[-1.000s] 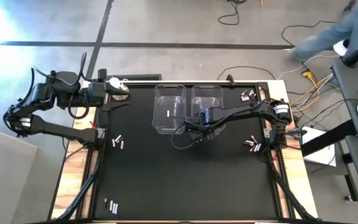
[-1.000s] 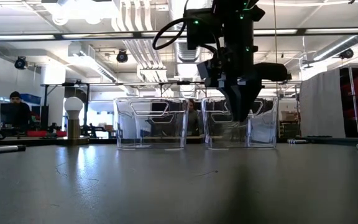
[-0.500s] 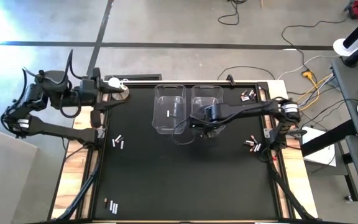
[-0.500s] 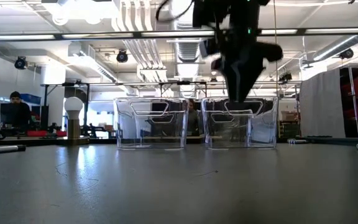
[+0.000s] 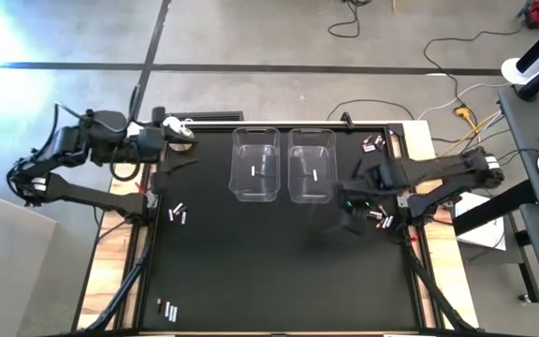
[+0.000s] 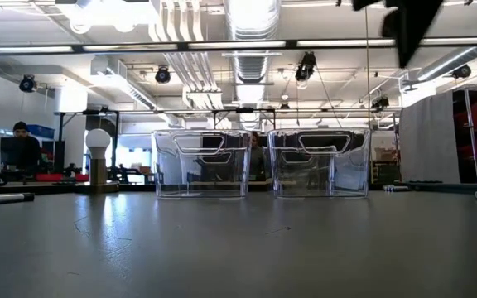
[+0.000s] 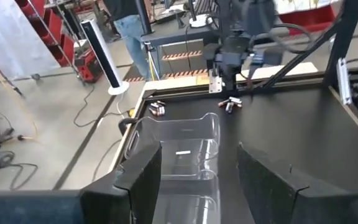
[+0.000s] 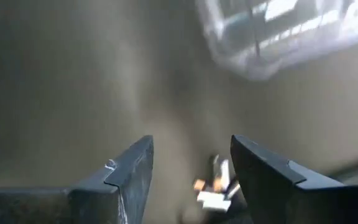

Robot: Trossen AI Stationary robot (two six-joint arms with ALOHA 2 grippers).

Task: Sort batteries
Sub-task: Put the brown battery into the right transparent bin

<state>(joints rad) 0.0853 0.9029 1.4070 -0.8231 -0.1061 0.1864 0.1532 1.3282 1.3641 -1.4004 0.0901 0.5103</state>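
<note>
Two clear bins stand side by side at the table's middle: the left bin (image 5: 255, 165) and the right bin (image 5: 312, 165). Each has one white battery lying on its floor (image 5: 256, 171) (image 5: 313, 174). Loose batteries lie in small groups on the black table: near the right edge (image 5: 380, 220), at the far right (image 5: 374, 143), at the left (image 5: 178, 213) and at the near left (image 5: 167, 309). My right gripper (image 8: 191, 168) hangs open above the group by the right edge (image 8: 213, 186). My left gripper (image 7: 197, 180) waits open at the far left, pointing toward the bins.
A brass-coloured knob with a white ball (image 5: 171, 125) stands at the table's far left corner beside my left arm. In the low view the bins (image 6: 201, 163) (image 6: 320, 161) stand behind open table, and my right gripper (image 6: 408, 25) shows at the top right. A person sits far off in the room.
My right gripper has risen from over the right bin and swung toward the table's right edge, rolling as it went. It now hangs above the batteries by that edge. A white battery shows in the right bin where the gripper stood.
</note>
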